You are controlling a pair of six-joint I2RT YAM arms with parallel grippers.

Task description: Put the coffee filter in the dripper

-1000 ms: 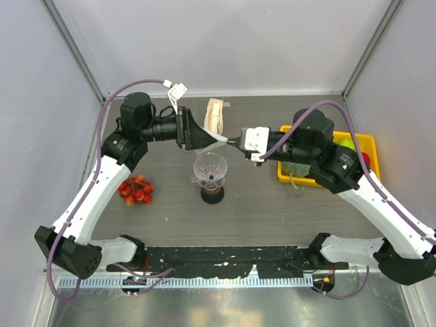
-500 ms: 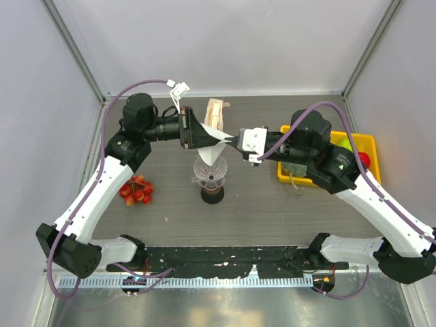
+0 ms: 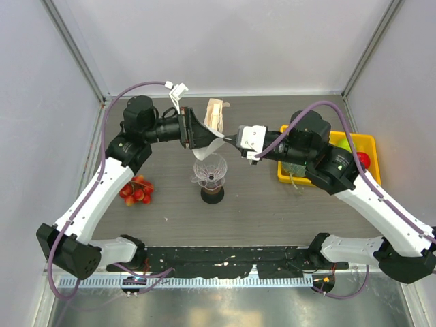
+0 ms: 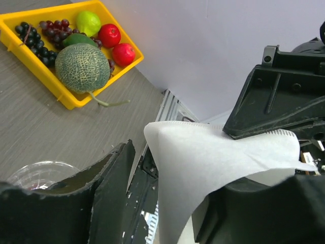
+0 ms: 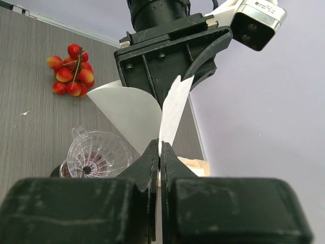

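coffee filter (image 3: pixel 216 145), pinched in the closed right gripper (image 3: pixel 229 141) beside the half-open left gripper (image 3: pixel 202 135) at upper centre, is best lowered point-down and centred into the dripper (image 3: pixel 210 170) just below.

The coffee filter (image 3: pixel 216 144) is a thin white paper fan, bowed open into a loose cone, with a crimped seam along one edge. It hangs in the air, one edge pinched between the pressed-together fingers of the right hand (image 5: pixel 159 152), its body reaching between the spread fingers of the left hand (image 3: pixel 203 136). Just below it, the dripper (image 3: pixel 210 169), a clear ribbed funnel with a wide rim, stands upright on a dark round base (image 3: pixel 212 194) on the desk (image 3: pixel 272 211), the filter not yet in it
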